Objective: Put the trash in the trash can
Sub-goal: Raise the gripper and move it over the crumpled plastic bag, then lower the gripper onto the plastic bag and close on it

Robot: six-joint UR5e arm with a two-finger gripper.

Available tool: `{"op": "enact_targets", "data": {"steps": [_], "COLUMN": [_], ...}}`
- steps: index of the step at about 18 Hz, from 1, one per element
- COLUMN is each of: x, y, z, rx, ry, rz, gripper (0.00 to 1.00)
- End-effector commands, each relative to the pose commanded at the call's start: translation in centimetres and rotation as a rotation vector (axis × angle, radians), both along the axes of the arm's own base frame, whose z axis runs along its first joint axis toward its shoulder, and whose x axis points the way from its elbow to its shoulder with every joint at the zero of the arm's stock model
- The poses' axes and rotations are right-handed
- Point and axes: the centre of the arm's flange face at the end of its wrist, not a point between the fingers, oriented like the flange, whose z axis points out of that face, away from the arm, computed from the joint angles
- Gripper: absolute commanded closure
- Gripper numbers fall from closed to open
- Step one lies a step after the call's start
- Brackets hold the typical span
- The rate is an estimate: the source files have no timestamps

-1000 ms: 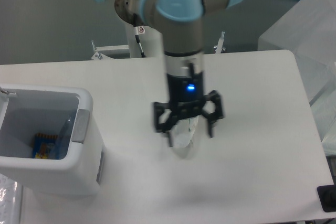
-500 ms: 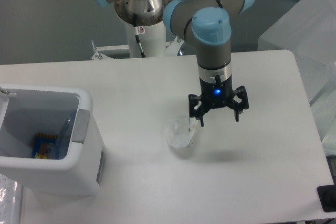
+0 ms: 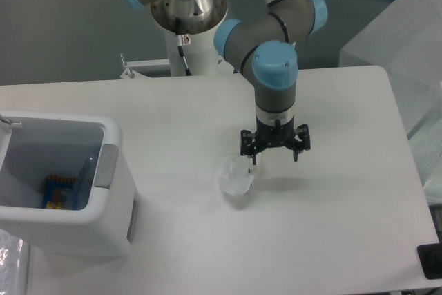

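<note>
Translucent and whitish, the wrapper [image 3: 235,177] lies crumpled on the worktop [image 3: 331,226] at frame centre, just down-left of the pincer [image 3: 275,153], whose fingers are spread and empty. It has no clear long axis. The bin [image 3: 103,219] sits well apart at lower left.

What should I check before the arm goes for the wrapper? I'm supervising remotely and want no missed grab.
1. Claw open: ok, fingers spread.
2. Claw empty: ok, nothing held.
3. Claw centred over the wrapper: not ok, it sits to the wrapper's right.
4. Wrapper free on the table, nothing beside it: ok.
5. Trash can open: ok.
6. Room in the can: ok, only a bottle and a colourful packet at the bottom.
</note>
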Motion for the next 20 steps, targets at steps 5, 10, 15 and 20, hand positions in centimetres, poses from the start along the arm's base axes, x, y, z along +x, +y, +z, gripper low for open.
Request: {"op": "enact_targets", "data": {"steps": [5, 10, 15, 20], "x": [0.04, 0.37, 0.38, 0.21], "y": [0.09, 0.47, 0.46, 0.58], "z": [0.15, -0.38, -0.3, -0.15], "rx": [0.003, -0.004, -0.004, -0.003], "ry": [0.002, -0.006, -0.005, -0.002], "rz": [-0.002, -0.011, -0.014, -0.02], "gripper": [0.0, 0.02, 0.64, 0.81]}}
